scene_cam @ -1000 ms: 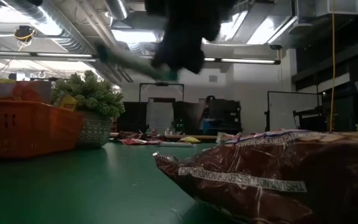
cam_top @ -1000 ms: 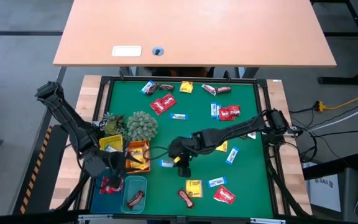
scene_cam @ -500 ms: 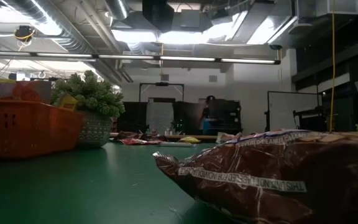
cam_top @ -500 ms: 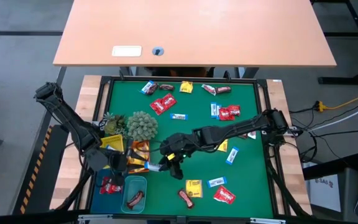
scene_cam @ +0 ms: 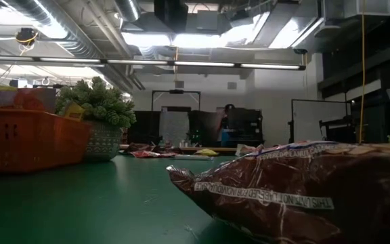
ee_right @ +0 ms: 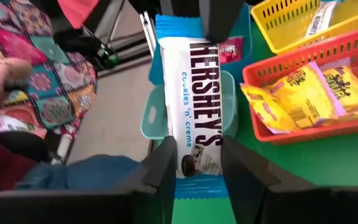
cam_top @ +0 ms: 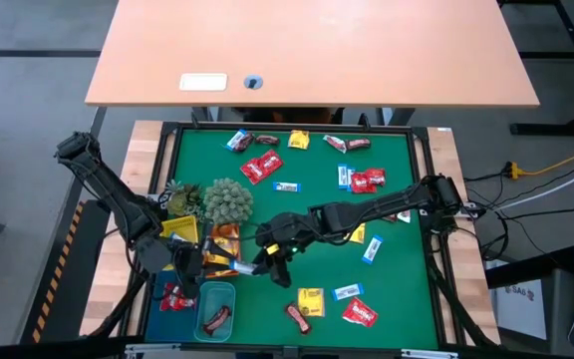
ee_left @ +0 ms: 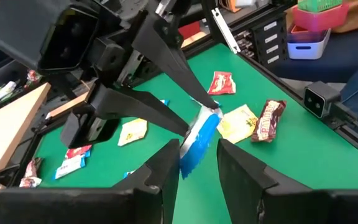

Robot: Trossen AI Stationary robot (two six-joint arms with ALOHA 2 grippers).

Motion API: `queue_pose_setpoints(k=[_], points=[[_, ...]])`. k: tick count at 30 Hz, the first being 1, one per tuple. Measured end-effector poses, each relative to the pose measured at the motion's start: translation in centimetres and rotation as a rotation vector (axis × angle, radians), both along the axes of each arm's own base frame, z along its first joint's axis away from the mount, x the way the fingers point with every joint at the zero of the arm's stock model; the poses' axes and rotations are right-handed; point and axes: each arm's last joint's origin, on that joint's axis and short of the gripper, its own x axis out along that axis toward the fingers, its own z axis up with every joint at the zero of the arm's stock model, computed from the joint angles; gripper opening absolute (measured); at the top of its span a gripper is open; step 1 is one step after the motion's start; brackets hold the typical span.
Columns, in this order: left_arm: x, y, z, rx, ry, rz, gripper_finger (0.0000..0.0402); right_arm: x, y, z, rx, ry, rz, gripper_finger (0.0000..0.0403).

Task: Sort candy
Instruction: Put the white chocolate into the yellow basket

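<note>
The right end effector [cam_top: 257, 267] is reaching across the green table [cam_top: 317, 214] toward the trays at the left, and it is gripping one end of a blue-and-white Hershey's cookies 'n' creme bar [ee_right: 196, 106] between its two fingers. The left end effector [cam_top: 207, 264] is meeting it from the other side, its fingers standing on either side of the bar's far end [ee_left: 199, 138], not yet closed on it, so only the right one is holding the wrapper above the table beside the orange tray [ee_right: 328, 93].

That orange tray is holding yellow square packets [ee_right: 294, 102]. Next to it, a yellow tray [ee_right: 303, 22] is carrying a pale wrapper. Beyond the bar in the right wrist view, a teal tray [ee_right: 151, 118] and a blue tray [ee_right: 241, 31] are sitting side by side, the blue one with a red packet [ee_right: 230, 48] in it; in the high view a dark brown bar [cam_top: 217, 319] is lying in the teal tray.

The rest of the candy is lying scattered on the green surface: red packets [cam_top: 367, 180], a yellow packet [cam_top: 311, 300], blue-white wrappers [cam_top: 371, 249] and dark brown bars [cam_top: 299, 317]. A spiky plant ball [cam_top: 227, 201] is standing near the trays. In the low view, a dark brown wrapper [scene_cam: 296, 193] is filling the foreground.
</note>
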Motion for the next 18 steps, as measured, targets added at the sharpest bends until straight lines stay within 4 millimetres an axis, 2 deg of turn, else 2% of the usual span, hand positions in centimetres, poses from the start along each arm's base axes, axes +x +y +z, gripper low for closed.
queue_pose_setpoints(k=[18], points=[[0.75,0.56,0.27,-0.045,-0.008,-0.021,0.0103,0.26,0.06,0.48,0.062,-0.025,-0.031,0.0113]])
